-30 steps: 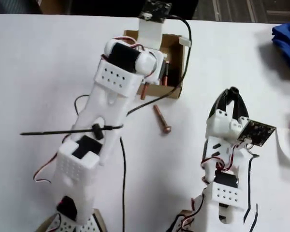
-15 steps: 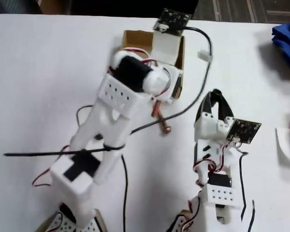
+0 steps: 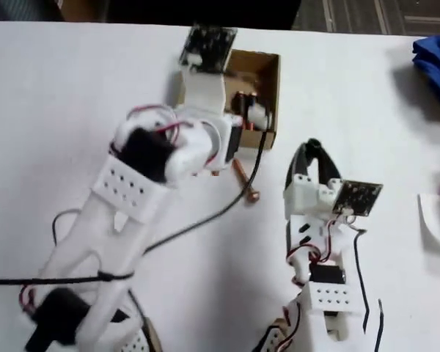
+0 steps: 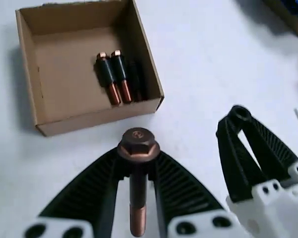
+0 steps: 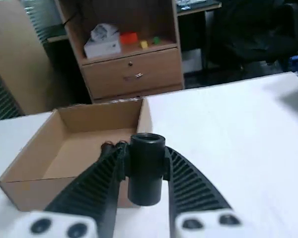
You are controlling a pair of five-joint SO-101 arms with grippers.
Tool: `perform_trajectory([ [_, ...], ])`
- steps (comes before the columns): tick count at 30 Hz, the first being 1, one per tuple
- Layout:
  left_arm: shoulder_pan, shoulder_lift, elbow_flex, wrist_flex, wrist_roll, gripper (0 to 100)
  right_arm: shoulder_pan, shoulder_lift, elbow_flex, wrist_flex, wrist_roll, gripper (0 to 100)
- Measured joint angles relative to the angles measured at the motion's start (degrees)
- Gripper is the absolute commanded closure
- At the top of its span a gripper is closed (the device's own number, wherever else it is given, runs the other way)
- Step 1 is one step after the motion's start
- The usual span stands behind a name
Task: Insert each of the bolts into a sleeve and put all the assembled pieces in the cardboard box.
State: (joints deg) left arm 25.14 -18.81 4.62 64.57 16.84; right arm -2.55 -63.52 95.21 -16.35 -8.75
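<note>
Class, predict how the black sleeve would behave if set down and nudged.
The black sleeve, clamped in the right gripper, is a smooth round tube, so laid sideways it would probably roll. It looks rigid, unsquashed by the grip. Stood on end, it might tip.

Left hand (image 4: 138, 157) gripping bolt (image 4: 137, 198) — box (image 4: 64, 91) beyond, two assembled pieces (image 4: 115, 77) inside
</note>
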Motion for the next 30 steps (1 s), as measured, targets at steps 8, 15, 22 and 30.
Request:
perform_trajectory([
  [8, 1.05, -11.87, 30.86, -42.55, -4.22, 98, -2.2, 0.0, 0.53, -4.4, 0.26, 97.8],
  [15, 2.46, -15.91, 32.26, -46.51, -5.19, 98, -2.2, 2.29, 0.7, -10.73, 0.26, 97.8],
  [22, 2.55, -15.91, 29.89, -46.51, -5.19, 98, -5.89, 14.33, 0.0, -28.4, 6.86, 97.8],
  [30, 3.96, -16.0, 27.96, -46.51, -5.19, 98, -10.02, 35.6, -0.26, -49.67, 10.46, 97.8],
])
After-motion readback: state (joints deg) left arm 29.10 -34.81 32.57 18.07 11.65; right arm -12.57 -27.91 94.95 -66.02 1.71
